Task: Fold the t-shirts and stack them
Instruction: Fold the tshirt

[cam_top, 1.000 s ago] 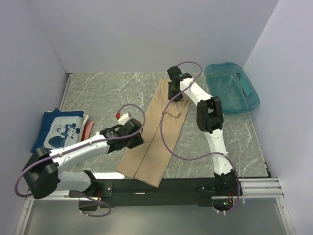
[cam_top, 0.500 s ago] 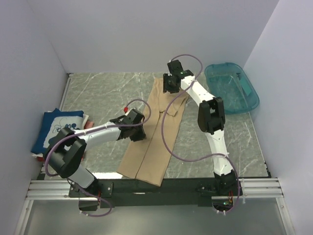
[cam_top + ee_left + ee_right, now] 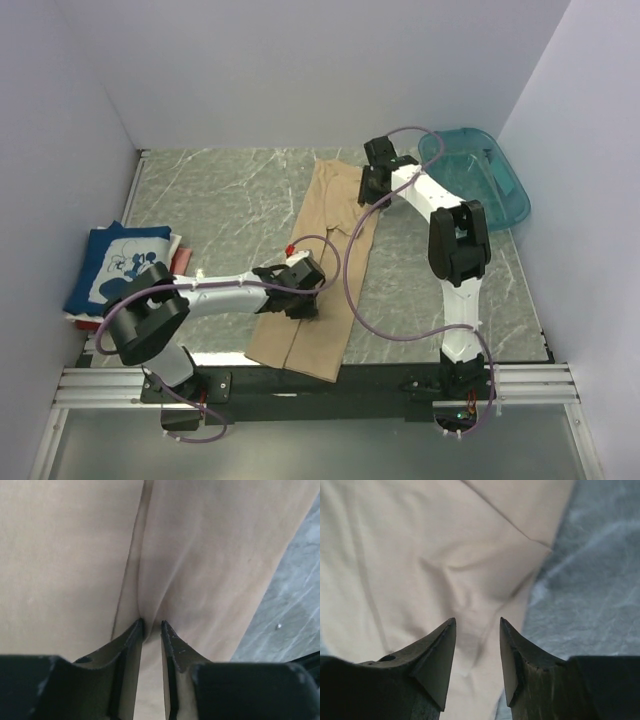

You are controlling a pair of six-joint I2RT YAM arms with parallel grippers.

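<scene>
Three shirts, by your overhead view, look finished: at the left edge of the frame the navy mouse-print t-shirt [image 3: 118, 265] lies folded on top of a white one and the red t-shirt [image 3: 181, 262], of which only strips show. I would call that the stack begun, with one garment left to add. To the right of it, low in the centre, your left gripper [image 3: 151, 625] is down on the near part of the tan t-shirt [image 3: 322, 250], its jaws drawn narrow and nipping a raised ridge of the cloth where the lengthwise crease runs in. That shirt lies as a long strip from the near table edge towards the far side, so its sides appear to be folded in, while the crosswise folds and the move onto the stack are not yet done. Further right, at the strip's far right edge, your right gripper [image 3: 477, 622] hovers with its jaws parted and nothing between them. In the upper right corner sits the teal tub [image 3: 478, 185]; I cannot tell what it holds. All of this rests on a grey-green marbled tabletop [image 3: 220, 190], closed in by plain pale walls [image 3: 300, 70] at the left, back and right.
</scene>
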